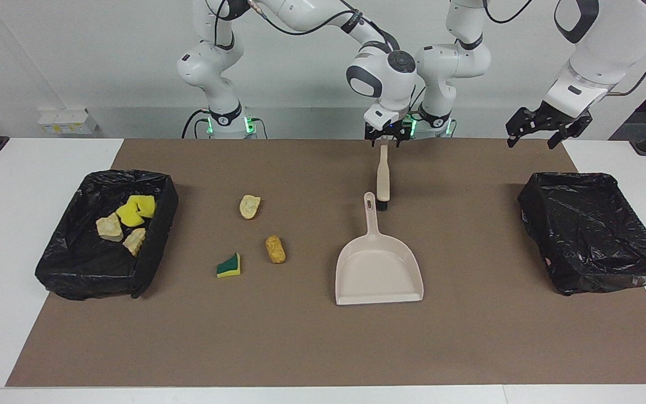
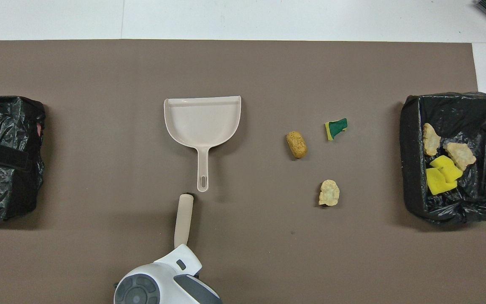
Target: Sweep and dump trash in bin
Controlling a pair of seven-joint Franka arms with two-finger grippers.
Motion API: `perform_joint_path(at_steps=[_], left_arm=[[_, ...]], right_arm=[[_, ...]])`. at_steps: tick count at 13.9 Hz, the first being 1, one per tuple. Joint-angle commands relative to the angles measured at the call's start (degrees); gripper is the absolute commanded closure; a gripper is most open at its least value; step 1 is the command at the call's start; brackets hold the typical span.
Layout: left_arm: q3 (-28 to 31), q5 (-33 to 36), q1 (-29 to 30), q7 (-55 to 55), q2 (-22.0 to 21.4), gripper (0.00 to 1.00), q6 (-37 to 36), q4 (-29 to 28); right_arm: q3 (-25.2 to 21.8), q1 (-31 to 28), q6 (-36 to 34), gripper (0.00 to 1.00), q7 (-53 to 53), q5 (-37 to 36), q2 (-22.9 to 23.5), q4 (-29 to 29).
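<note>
Brown mat: right gripper over handle tip of beige brush lying just nearer robots than beige plastic dustpan, grip unclear; grab lower on the handle before sweeping three loose trash scraps beside dustpan; left gripper idle, released, well apart from dustpan.

Loose trash: I see three scraps lying flat on the mat, well apart: a pale bread piece, a golden bread piece, a green-and-yellow sponge wedge.
Binned trash: I count four in the bin at the right arm's end: two yellow sponge chunks, touching; two tan pieces.
</note>
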Motion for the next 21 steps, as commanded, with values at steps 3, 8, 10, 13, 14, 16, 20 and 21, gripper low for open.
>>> perform_joint_path(at_steps=[3,8,10,13,14,16,20,21], left_arm=[[0.3,0.3,-0.5,-0.6,-0.7,0.0,0.1,-0.8],[0.3,0.3,-0.5,-0.6,-0.7,0.0,0.1,-0.8],[0.3,0.3,-0.5,-0.6,-0.7,0.0,0.1,-0.8],[0.3,0.3,-0.5,-0.5,-0.7,0.0,0.3,-0.8],[0.3,0.2,-0.5,-0.5,-0.6,0.0,0.4,-0.8],[0.3,0.1,-0.5,-0.5,-0.2,0.0,3.2,-0.4],[0.3,0.0,-0.5,-0.6,-0.1,0.0,5.4,-0.6],[0.3,0.0,-0.5,-0.6,-0.1,0.0,5.5,-0.6]], right_arm=[[-0.1,0.9,2.9,0.24,2.0,0.9,-1.0,-3.5],[-0.3,0.9,3.0,0.46,2.0,0.8,-0.6,-3.1],[-0.3,0.6,4.0,0.46,2.0,0.4,-0.3,-2.9],[-0.4,0.2,5.4,0.59,2.0,0.1,0.2,-2.9],[-0.4,0.1,5.4,0.68,1.9,-0.2,0.3,-2.9],[-0.5,0.2,5.4,0.77,2.0,-0.3,0.2,-2.9],[-1.0,-0.4,5.4,1.0,1.9,-0.4,-0.1,-2.8],[-1.0,-1.0,5.4,1.0,2.0,-0.5,-0.4,-2.6]])
